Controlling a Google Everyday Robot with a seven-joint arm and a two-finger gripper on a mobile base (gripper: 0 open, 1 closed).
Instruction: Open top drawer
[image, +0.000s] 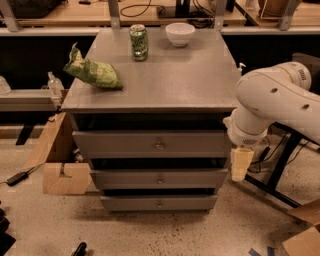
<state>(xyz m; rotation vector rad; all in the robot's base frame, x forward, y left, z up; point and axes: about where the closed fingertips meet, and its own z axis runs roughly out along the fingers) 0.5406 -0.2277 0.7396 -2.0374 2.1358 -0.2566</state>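
The top drawer (125, 144) is the widest grey front, right under the cabinet top (170, 82), with a small brass knob (159, 146) at its centre. Its front sits flush with the cabinet and looks shut. Two narrower grey drawers (159, 178) lie below it. My gripper (240, 165) hangs pointing down from the white arm (275, 102), just off the cabinet's right front corner. It is level with the gap between the top and middle drawers, well to the right of the knob and touching nothing.
On the cabinet top lie a green chip bag (92, 71), a green can (138, 42) and a white bowl (180, 34). A cardboard box (60, 167) stands on the floor at left. A black stand frame (280, 172) and more cardboard (302, 235) are at right.
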